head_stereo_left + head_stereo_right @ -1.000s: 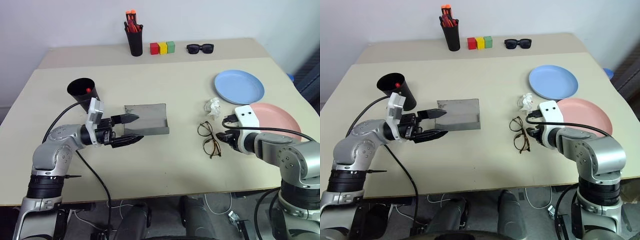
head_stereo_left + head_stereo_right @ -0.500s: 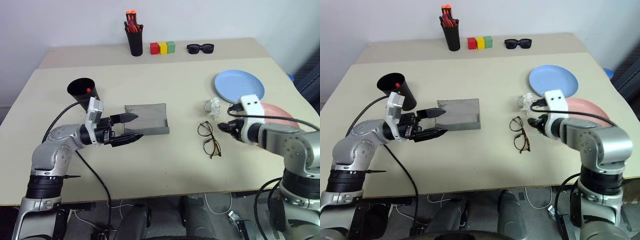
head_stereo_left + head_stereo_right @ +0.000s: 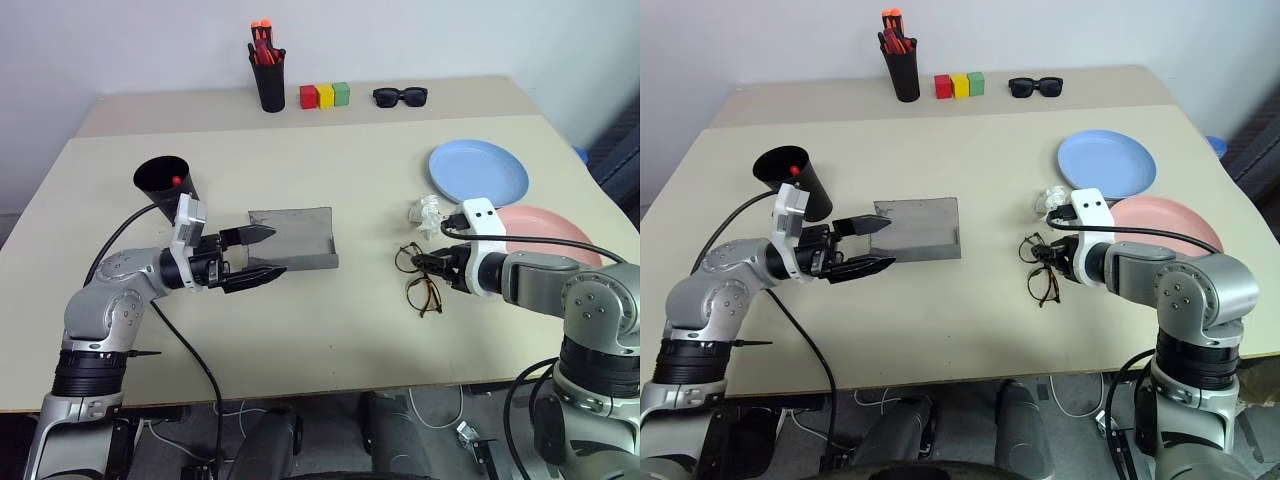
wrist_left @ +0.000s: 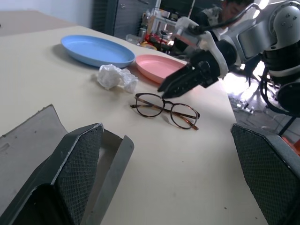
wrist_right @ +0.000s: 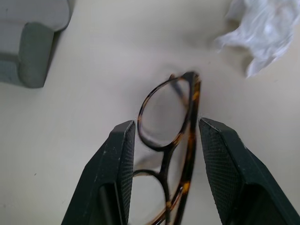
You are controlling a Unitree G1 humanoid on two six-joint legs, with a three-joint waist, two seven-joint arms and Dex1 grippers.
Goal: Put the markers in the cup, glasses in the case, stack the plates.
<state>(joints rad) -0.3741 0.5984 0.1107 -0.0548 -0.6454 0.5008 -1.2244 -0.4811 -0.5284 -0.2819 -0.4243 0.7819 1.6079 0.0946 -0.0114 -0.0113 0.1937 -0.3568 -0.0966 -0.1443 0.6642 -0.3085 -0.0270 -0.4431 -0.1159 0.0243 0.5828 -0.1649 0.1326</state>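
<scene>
Down on the beige table (image 3: 330, 330), the right gripper (image 5: 164, 140) hangs over the glasses (image 3: 418, 277), its two black fingers (image 5: 119, 159) parted about halfway and straddling one lens and the folded frame. The wrist view shows a finger on either side of the frame with a gap left on both sides, so nothing is gripped; whether the tips touch the table I cannot tell. The glasses lie toward the right part of the table, between its centre and the right edge, just beside a crumpled white paper wad (image 3: 428, 212).

The left gripper (image 3: 262, 254) points level across the table with its jaws spread wide and empty, hovering at the near left corner of the open grey case (image 3: 295, 235), which lies flat near the table's middle. Behind that arm, toward the left edge, the black cup (image 3: 164, 181) leans with a red marker (image 3: 176, 181) inside it.

The light blue plate (image 3: 478, 172) sits near the right edge, and the pink plate (image 3: 552, 232) lies just in front of it, closer to the near edge; they are not stacked.
</scene>
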